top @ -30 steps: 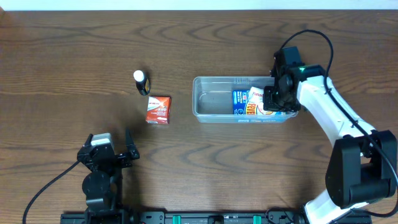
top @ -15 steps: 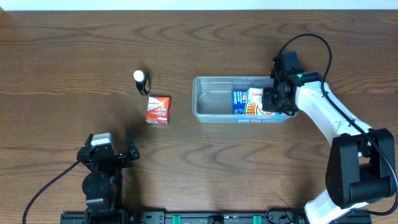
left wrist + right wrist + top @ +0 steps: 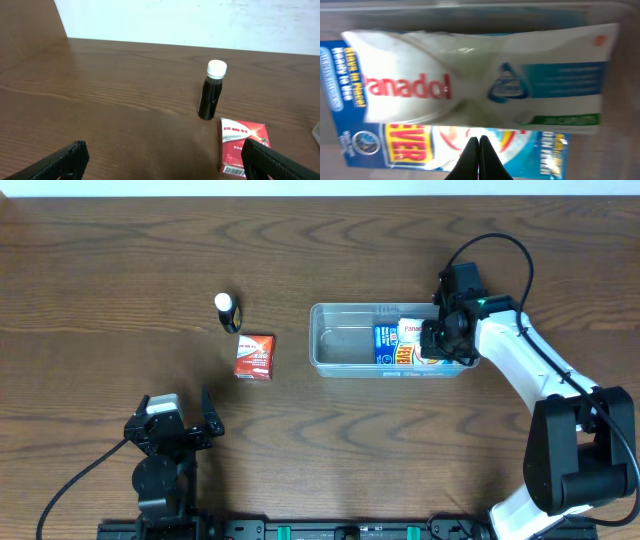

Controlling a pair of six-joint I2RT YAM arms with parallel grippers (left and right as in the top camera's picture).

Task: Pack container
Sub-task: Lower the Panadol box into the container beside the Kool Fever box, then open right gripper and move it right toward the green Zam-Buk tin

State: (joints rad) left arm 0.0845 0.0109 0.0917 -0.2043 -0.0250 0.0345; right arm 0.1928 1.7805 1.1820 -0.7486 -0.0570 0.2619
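One clear rectangular plastic tub [image 3: 316,340], centre-right. Two packs inside, right end: one blue cardboard box [image 3: 383,340], one white Panadol box [image 3: 412,332]. One red cardboard box [image 3: 255,356] left of tub. One small dark bottle with white cap [image 3: 228,311], just beyond it. Boxes total: three.

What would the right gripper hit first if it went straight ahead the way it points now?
The right gripper points into the container, at the edge of the white Panadol box where it overlaps the blue box. Probably the Panadol box first; depth is unclear.
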